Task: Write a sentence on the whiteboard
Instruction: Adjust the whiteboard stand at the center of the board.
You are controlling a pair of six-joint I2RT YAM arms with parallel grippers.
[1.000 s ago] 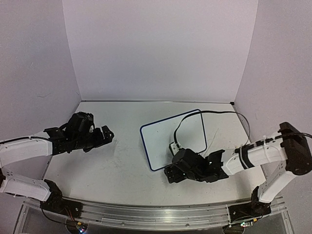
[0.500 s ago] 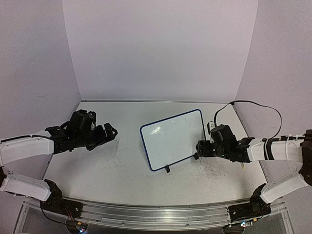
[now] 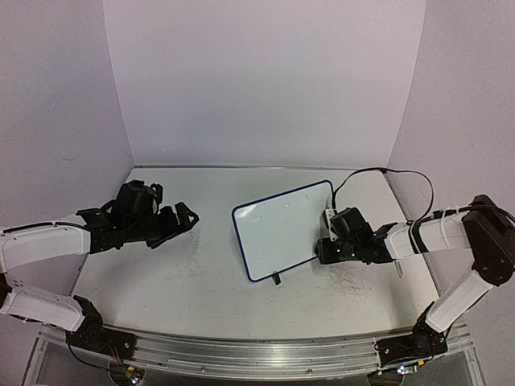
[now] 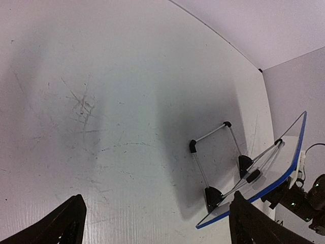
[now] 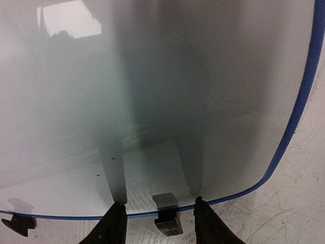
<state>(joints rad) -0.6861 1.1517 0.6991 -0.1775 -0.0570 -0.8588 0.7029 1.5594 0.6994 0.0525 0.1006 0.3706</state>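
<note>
White with a navy rim, the whiteboard [image 3: 282, 229] is propped tilted near the table's [image 3: 201, 273] centre. The right gripper [image 3: 323, 249] is placed at its 4 o'clock edge with the fingers partly spread, and a black foot [image 5: 167, 224] is seen between them. The left gripper [image 3: 183, 217] is spread wide at 9 o'clock, well apart.

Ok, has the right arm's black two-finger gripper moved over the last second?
Yes. The right gripper has swung from in front of the near edge of the white, navy-rimmed rectangular whiteboard round to the board's right edge.
</note>
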